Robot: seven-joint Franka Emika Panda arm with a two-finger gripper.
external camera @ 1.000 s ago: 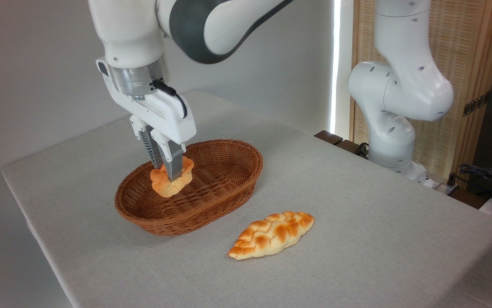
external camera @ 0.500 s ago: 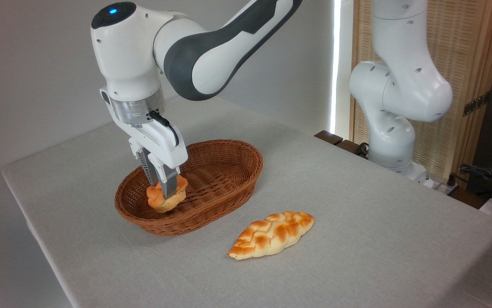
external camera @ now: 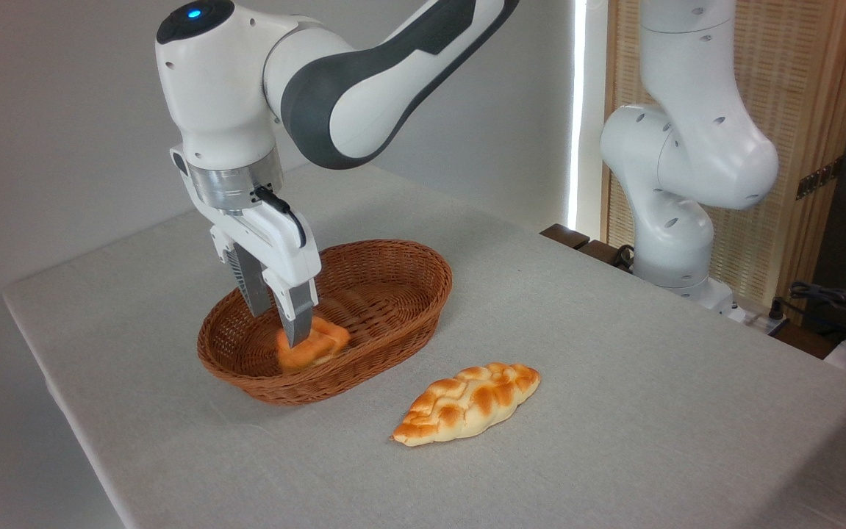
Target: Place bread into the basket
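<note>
The basket [external camera: 364, 308] is sitting on the table [external camera: 614, 353], toward its left side. The bread [external camera: 316, 344] is lying inside the basket, near its front end. The braided loaf [external camera: 467, 402] is resting on the table, in front and right of the basket.

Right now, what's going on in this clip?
A Franka arm is putting a small orange bun into the brown wicker basket. The bun lies on the basket floor near its front end, and the gripper stands over it with its fingers spread apart, so the bun looks released. A longer braided loaf lies on the table outside the basket, untouched. The placement looks essentially done.
</note>
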